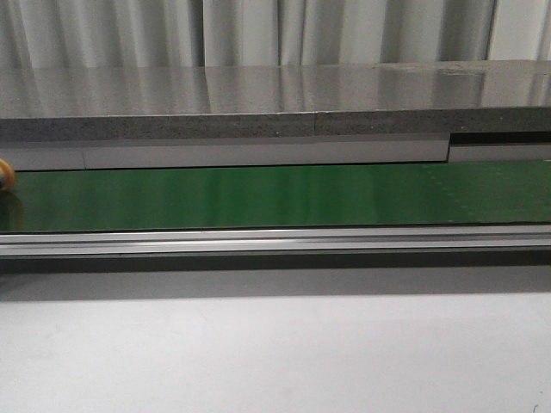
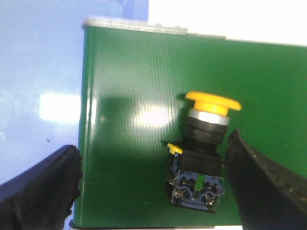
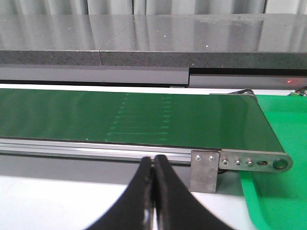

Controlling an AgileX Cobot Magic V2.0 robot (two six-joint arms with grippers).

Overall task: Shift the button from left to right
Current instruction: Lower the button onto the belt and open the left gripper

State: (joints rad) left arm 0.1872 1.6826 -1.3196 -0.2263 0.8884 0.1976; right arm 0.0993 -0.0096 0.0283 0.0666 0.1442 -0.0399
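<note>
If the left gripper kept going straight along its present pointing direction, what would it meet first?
Probably the yellow-capped push button with the black body on the green conveyor belt, lying between the open left gripper fingers, nearer one finger; depth is uncertain.

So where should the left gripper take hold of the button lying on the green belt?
Probably across the black body of the button, below its yellow cap. It lies on its side between the open left gripper fingers, so close from both flanks; the cap overhangs.

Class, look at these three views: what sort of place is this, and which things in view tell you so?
Probably a factory-style test cell: a green conveyor belt in an aluminium frame, and an industrial push button lying on it.
</note>
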